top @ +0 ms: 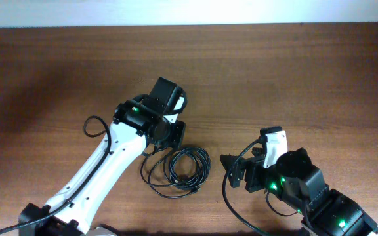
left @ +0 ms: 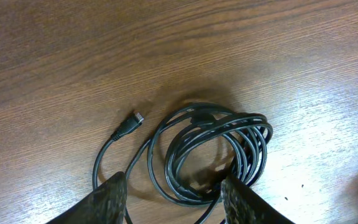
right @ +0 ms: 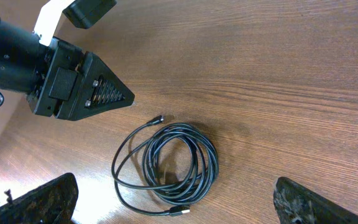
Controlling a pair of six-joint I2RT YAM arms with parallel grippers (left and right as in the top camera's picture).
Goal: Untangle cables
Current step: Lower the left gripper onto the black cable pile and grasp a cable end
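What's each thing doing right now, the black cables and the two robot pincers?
cables: coiled in one loose bundle, flat on the table, not held.
left pincer: open, empty, close to the bundle.
right pincer: wide open, empty.

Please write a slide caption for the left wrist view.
Left gripper, jaws open, above coiled black cables on a wooden table; one plug lies free.
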